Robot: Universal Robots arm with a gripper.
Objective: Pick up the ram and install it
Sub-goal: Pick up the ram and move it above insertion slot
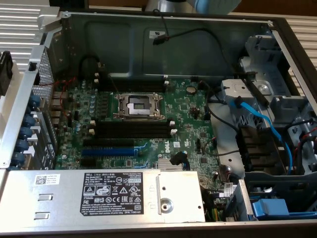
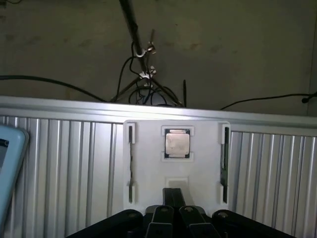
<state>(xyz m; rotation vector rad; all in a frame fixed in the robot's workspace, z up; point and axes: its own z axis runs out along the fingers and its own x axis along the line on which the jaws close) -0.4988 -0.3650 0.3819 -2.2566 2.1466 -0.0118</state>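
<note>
Ram [image 2: 225, 166] sat on edge in a long narrow slot of a white holder [image 2: 198, 173]. It showed as no more than a thin dark strip running most of the slot's length, and its chips and label could not be made out from that angle. A matching slot on the holder's other side held a thinner dark line; whether that was a second stick could not be told. Between the two slots a square silver processor chip [image 2: 177, 144] lay in its own recess. The holder rested on a ribbed metal surface [image 2: 74, 168].

The gripper [image 2: 174, 198] hung over the holder's edge, near the chip and apart from the ram, its black jaws closed together with nothing between them.

In the exterior view an open computer case [image 1: 129, 44] held a green motherboard [image 1: 193, 124]. Its long black memory slots [image 1: 131, 130] with white end clips lay beside the processor socket [image 1: 138, 105], the ram not yet seated in them. A blue expansion slot [image 1: 108, 150] lay just beyond.
</note>
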